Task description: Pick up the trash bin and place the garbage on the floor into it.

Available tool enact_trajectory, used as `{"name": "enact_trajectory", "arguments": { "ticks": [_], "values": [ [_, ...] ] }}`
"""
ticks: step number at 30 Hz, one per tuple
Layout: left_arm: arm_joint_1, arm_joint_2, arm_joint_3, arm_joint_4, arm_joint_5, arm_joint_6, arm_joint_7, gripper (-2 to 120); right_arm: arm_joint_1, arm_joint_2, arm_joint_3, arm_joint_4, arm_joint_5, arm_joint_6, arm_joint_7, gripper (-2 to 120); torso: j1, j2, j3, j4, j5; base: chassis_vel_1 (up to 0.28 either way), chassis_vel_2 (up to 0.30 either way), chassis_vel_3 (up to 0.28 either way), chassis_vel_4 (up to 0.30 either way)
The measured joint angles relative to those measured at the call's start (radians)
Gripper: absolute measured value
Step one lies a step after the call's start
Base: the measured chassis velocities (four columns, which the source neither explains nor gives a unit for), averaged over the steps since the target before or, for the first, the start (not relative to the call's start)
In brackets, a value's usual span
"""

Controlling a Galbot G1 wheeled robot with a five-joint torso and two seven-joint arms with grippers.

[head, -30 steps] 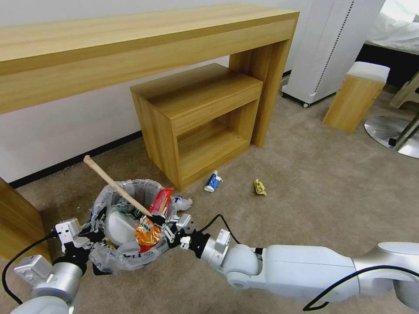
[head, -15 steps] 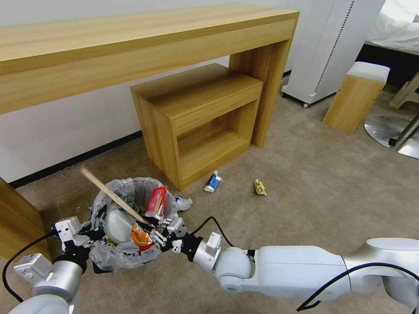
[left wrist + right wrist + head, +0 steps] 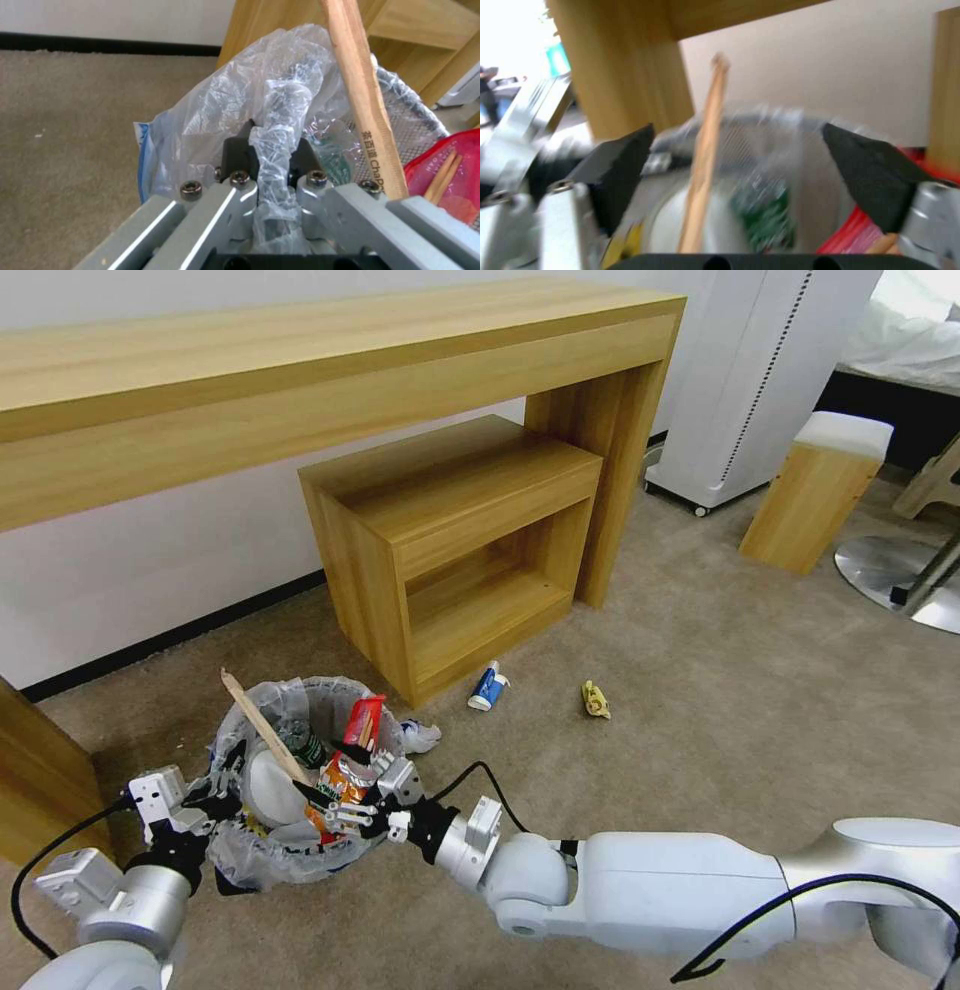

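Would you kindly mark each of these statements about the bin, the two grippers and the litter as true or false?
1. The left gripper is clamped on the trash bin's bag-lined rim. True.
2. The right gripper is shut on the wooden stick. False: its fingers are spread wide, and the stick stands in the bin.
3. A blue-white carton lies on the floor. True.
4. The trash bin is empty. False: it holds red wrappers and other litter.
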Motion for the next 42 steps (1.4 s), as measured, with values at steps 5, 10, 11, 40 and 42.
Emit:
{"name": "enact_trajectory", "arguments": {
  "ticks": [5,10,11,40,42],
  "values": [
    [0.001,0.006,0.0,0.013,0.001,0.001,0.0,3,-0.021,0.008,0.084,0.009,0.019,-0.027,0.041,100,0.0,0.0,0.0,0.0,0.0,0.0,0.0,0.0,0.0],
    [-0.004,0.008,0.004,0.027,0.003,0.001,0.001,3,-0.063,-0.021,0.16,0.037,0.029,-0.057,0.077,100,0.0,0.0,0.0,0.0001,0.0002,0.0,0.0,0.0,0.0],
    [-0.004,0.008,0.004,0.027,0.003,0.001,0.001,3,-0.063,-0.021,0.16,0.037,0.029,-0.057,0.077,100,0.0,0.0,0.0,0.0001,0.0002,0.0,0.0,0.0,0.0],
    [0.013,-0.008,-0.016,0.058,0.06,-0.004,0.014,3,-0.42,-0.33,0.766,-0.098,-0.145,-0.182,0.37,100,0.0,0.0,0.0,-0.0001,0.0001,0.0,0.0,0.0,0.0],
    [0.015,-0.009,-0.018,0.053,0.06,-0.004,0.014,3,-0.426,-0.327,0.77,-0.105,-0.154,-0.18,0.37,100,0.0,0.0,0.0,0.0001,0.0002,0.0,0.0,0.0,0.0]
  ]
}}
